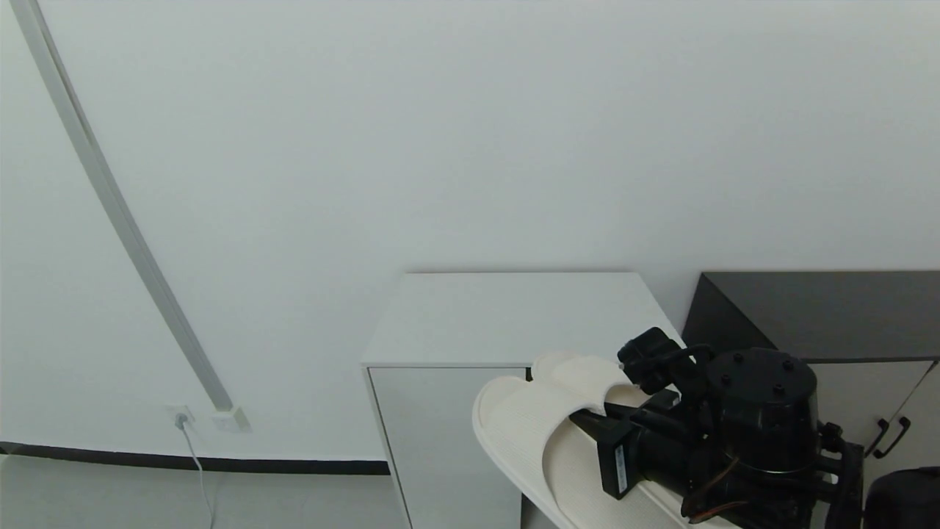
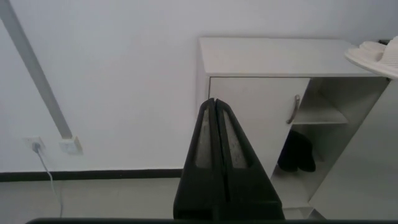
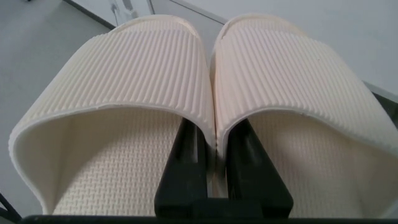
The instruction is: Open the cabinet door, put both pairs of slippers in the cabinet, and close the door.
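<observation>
My right tool [image 3: 214, 152] is clamped on the cream slippers [image 3: 143, 74]. Its two fingers pinch the inner side walls of both slippers together, so the pair hangs side by side with the toes pointing away from me. My left tool [image 2: 215, 109] carries nothing and its fingers are pressed together; it hangs in front of the cabinet [image 2: 273, 56], well apart from it.

The step in hand, as I judge it, is to bring this pair into the open half of the cabinet. One door panel [image 2: 255, 118] with its handle [image 2: 293, 109] is closed. Beside it the inside is open, with a shelf [image 2: 318, 115] and below it a dark pair [image 2: 297, 152], which I take for the other slippers, already placed.

To do it well, I should keep the clamp firm, because only thin walls are held and the soles can swing. The pair [image 1: 529, 433] is now outside the cabinet, raised near the level of its top [image 1: 507, 316] and in front of its front edge. So I must lower it first and then enter toes first, between the edge of the closed panel and the far side wall. I should keep the soles level and let go only when they rest on a board.
</observation>
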Available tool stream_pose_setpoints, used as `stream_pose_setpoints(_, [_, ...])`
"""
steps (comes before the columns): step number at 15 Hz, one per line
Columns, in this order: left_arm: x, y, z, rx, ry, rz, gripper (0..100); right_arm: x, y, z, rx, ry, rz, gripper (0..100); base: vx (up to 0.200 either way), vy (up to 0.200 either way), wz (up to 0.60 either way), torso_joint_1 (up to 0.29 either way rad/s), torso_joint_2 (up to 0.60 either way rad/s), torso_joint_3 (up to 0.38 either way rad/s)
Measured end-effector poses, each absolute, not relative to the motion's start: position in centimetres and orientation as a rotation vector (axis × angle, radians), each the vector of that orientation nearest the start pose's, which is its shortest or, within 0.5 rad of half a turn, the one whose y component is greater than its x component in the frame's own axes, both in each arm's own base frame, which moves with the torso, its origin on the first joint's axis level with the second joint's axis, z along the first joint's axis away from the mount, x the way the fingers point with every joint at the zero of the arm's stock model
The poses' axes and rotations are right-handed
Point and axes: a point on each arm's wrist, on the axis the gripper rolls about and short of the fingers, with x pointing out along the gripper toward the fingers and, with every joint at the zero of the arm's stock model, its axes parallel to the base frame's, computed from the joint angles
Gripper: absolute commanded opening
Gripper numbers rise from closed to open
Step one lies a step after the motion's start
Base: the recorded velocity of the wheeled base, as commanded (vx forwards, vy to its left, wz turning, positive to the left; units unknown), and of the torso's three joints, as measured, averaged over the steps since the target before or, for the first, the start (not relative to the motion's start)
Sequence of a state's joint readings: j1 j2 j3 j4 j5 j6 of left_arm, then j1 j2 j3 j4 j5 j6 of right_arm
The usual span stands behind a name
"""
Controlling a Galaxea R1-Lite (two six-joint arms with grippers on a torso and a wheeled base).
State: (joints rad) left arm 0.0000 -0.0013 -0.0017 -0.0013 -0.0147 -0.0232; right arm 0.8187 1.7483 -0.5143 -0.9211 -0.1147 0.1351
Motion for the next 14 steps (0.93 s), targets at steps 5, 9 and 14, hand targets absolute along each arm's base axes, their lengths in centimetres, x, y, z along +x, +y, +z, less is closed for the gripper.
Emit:
stream_pose_setpoints(5, [-2.3,-0.04,7.61,-0.021,-0.004,-0.018,0,19.23,20.18,11.99,-0.027,0.343,0.677,0,0.0,-0.08,0.0,0.0,0.0,0.0])
stream_pose_setpoints(9, [-2.3,-0.04,7.61,-0.021,-0.004,-0.019,0,19.24,20.26,11.69,-0.04,0.349,0.68,0,0.0,0.0,0.0,0.0,0.0,0.0])
stream_pose_setpoints(14, [-2.3,-0.04,7.61,-0.022,-0.004,-0.019,0,19.27,20.26,11.56,-0.043,0.354,0.678,0,0.0,0.0,-0.12,0.001,0.0,0.001])
